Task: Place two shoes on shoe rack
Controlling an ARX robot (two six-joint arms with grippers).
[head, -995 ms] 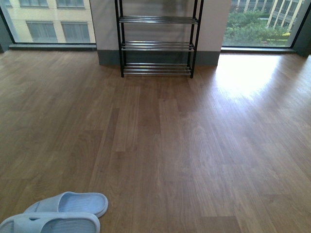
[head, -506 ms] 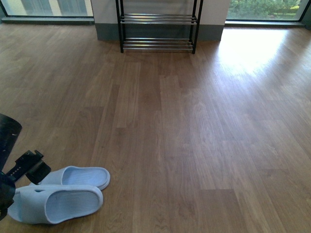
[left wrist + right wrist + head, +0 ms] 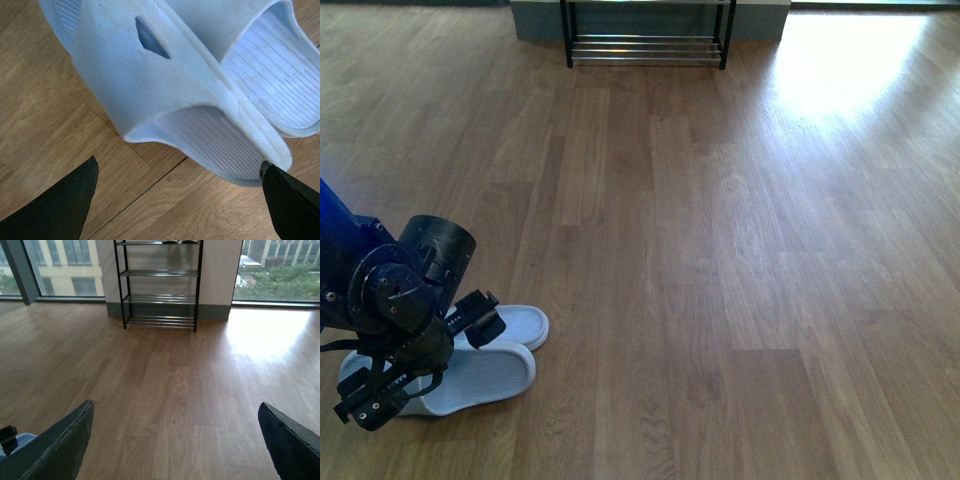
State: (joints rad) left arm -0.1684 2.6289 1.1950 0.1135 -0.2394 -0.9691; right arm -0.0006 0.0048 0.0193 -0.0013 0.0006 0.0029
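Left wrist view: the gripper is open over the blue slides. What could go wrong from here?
1. The slides lie close side by side, so the left gripper may catch both or shove one away.
2. Their rubber looks soft; a grip on it might slip on the long way to the shoe rack.

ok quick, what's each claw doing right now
left claw: open, right at the pale blue slides, gripping nothing
right claw: open, empty

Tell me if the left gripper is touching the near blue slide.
Cannot tell. In the left wrist view the left gripper straddles the slide: floor shows beside one fingertip, the other overlaps the sole's edge, height unclear.
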